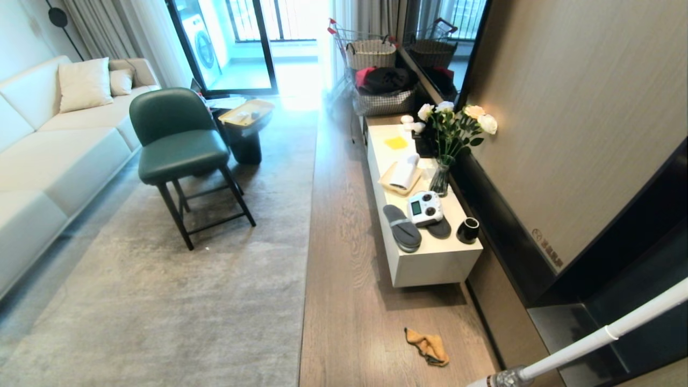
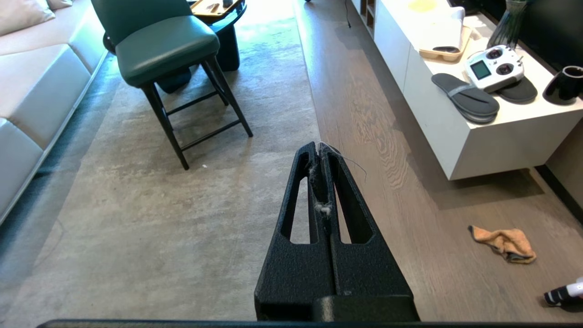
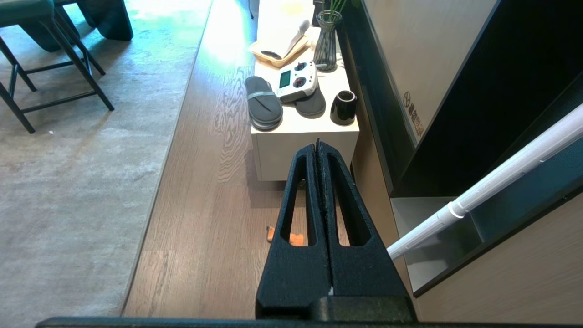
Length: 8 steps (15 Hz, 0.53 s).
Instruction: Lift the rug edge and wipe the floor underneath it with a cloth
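The cloth (image 1: 428, 346) lies crumpled on the floor (image 1: 344, 258), right of the rug (image 1: 177, 301). It looks soft and light; pinch a raised fold. Left gripper (image 2: 319, 148) and right gripper (image 3: 317, 145) are pressed together, empty

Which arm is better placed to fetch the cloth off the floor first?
Probably the right. The cloth lies on the floor on the robot's right; the right gripper, shut and empty, points over it, while the left gripper points along the rug edge.
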Motion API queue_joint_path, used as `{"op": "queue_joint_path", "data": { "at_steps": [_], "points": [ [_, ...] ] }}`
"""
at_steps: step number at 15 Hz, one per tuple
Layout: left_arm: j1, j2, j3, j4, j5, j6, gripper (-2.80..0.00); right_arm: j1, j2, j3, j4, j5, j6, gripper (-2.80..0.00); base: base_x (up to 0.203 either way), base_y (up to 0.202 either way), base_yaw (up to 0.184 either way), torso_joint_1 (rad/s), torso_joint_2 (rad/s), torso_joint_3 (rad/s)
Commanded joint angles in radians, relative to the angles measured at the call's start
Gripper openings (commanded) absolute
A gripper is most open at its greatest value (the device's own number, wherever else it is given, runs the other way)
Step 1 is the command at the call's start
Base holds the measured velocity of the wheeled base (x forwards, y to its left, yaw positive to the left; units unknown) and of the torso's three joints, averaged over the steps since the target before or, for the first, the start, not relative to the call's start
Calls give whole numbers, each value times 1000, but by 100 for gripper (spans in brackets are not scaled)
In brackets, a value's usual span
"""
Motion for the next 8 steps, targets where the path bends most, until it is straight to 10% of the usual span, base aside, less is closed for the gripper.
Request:
{"op": "queue_joint_path", "data": {
  "at_steps": [1, 8],
  "points": [
    [0, 0, 0, -1, 0, 1, -280, 0, 1, 0, 0, 1, -1, -280, 0, 0, 0, 0, 0, 0],
    [0, 0, 0, -1, 0, 1, -280, 0, 1, 0, 0, 1, 1, -280, 0, 0, 0, 0, 0, 0]
  ]
}}
